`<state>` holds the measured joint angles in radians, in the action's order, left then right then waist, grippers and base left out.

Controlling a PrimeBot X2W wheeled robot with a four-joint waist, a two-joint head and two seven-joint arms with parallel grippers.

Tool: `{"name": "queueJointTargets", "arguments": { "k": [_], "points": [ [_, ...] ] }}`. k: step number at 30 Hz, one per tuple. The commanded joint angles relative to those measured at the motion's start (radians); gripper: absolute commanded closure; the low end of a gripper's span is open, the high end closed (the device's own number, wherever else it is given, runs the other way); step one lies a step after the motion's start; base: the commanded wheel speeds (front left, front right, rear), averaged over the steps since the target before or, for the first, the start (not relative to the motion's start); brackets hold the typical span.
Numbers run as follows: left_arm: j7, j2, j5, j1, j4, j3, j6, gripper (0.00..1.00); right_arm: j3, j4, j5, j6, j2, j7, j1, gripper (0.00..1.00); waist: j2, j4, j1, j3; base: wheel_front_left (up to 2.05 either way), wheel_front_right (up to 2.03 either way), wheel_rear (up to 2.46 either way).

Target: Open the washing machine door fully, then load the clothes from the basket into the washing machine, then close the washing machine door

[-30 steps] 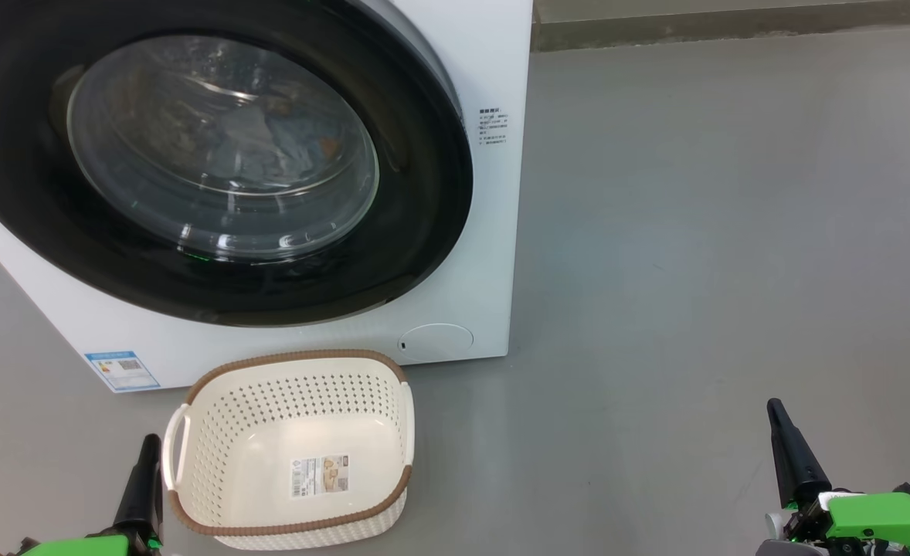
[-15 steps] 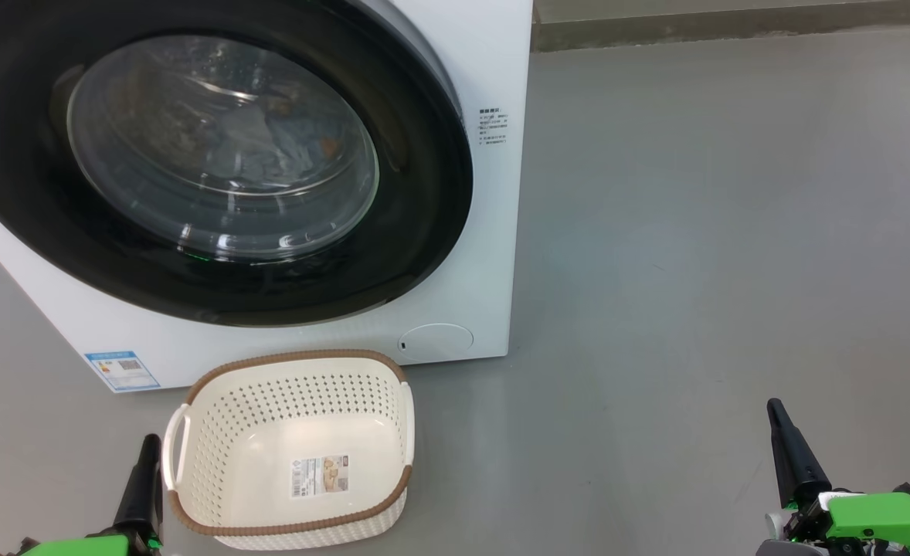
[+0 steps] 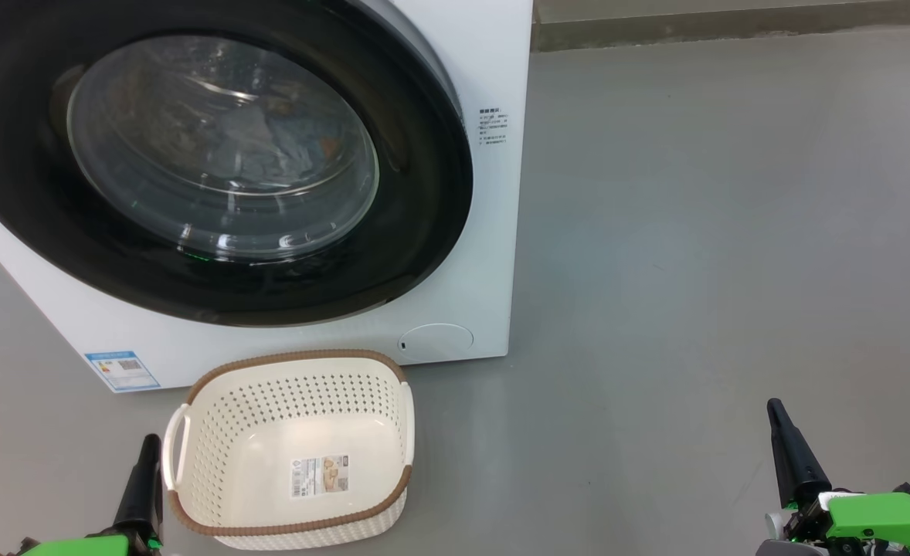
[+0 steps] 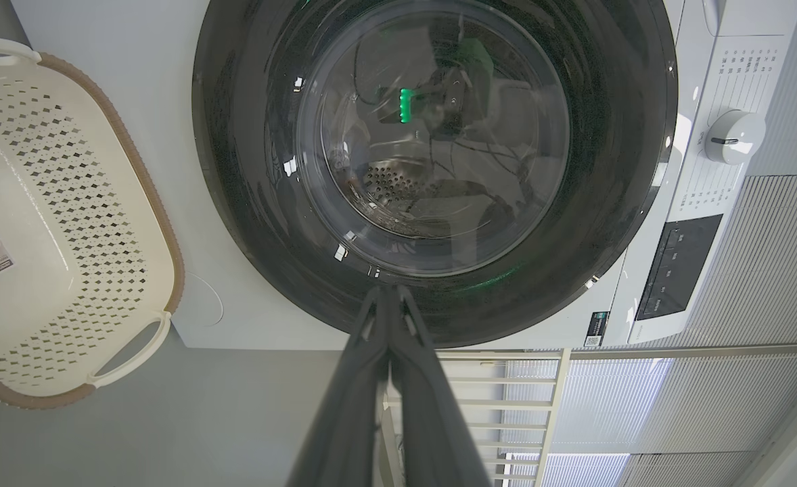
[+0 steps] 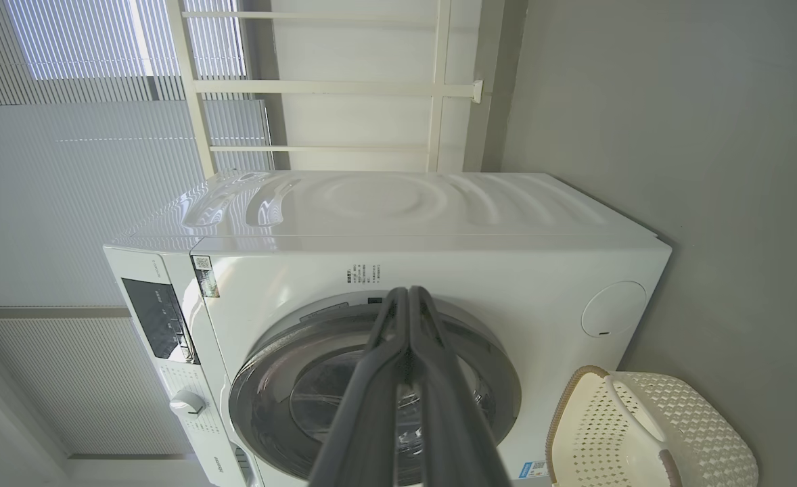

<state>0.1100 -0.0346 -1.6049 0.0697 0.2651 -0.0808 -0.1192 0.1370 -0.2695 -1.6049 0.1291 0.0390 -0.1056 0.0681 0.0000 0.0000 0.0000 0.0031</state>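
Left gripper (image 4: 389, 294), low at the robot's left just beside the basket handle: two long dark fingers pressed together, holding nothing. Right gripper (image 5: 408, 292), low at the robot's right, well apart from the work: fingers likewise pressed together, nothing between them.

Small cream-white perforated plastic basket with a brown woven-look rim (image 3: 297, 357) stands on the grey floor (image 3: 694, 270) close in front of the machine. It holds no cloth; the bare bottom shows its printed label (image 3: 320, 475).

Big white boxy front-loading washing machine (image 3: 494, 232) stands behind it. The large round door with a glossy black rim and bulging clear glass window (image 3: 424, 193) lies against the machine front and looks shut. Light blue cloth with small orange marks (image 3: 269, 147) is visible through the glass, inside the drum; cream-white pieces cannot be made out.

Judgement: loading and closing appear done, so the task is at or near its end. Whether the latch has caught cannot be told. The next move calls for at most a firm press on the black rim, otherwise nothing.
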Motion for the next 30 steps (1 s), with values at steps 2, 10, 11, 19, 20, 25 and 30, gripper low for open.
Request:
{"name": "queueJointTargets", "arguments": {
  "k": [2,10,11,19,20,25,30],
  "points": [
    [0.003,-0.016,-0.004,0.038,-0.020,-0.033,-0.012,1.00,-0.024,0.025,-0.004,0.002,0.011,-0.007,0.040,1.00,0.0000,0.000,0.0000,0.000,0.00,0.00,0.00],
    [0.003,-0.016,-0.004,0.038,-0.020,-0.033,-0.012,1.00,-0.024,0.025,-0.004,0.002,0.011,-0.007,0.040,1.00,0.0000,0.000,0.0000,0.000,0.00,0.00,0.00],
    [0.003,-0.016,-0.004,0.038,-0.020,-0.033,-0.012,1.00,-0.024,0.025,-0.004,0.002,0.011,-0.007,0.040,1.00,0.0000,0.000,0.0000,0.000,0.00,0.00,0.00],
    [0.003,-0.016,-0.004,0.038,-0.020,-0.033,-0.012,1.00,-0.024,0.025,-0.004,0.002,0.011,-0.007,0.040,1.00,0.0000,0.000,0.0000,0.000,0.00,0.00,0.00],
    [0.003,-0.016,-0.004,0.038,-0.020,-0.033,-0.012,1.00,-0.024,0.025,-0.004,0.002,0.011,-0.007,0.040,1.00,0.0000,0.000,0.0000,0.000,0.00,0.00,0.00],
    [0.003,-0.016,-0.004,0.038,-0.020,-0.033,-0.012,1.00,-0.024,0.025,-0.004,0.002,0.011,-0.007,0.040,1.00,0.0000,0.000,0.0000,0.000,0.00,0.00,0.00],
    [0.003,-0.016,-0.004,0.038,-0.020,-0.033,-0.012,1.00,-0.024,0.025,-0.004,0.002,0.011,-0.007,0.040,1.00,0.0000,0.000,0.0000,0.000,0.00,0.00,0.00]
  ]
}}
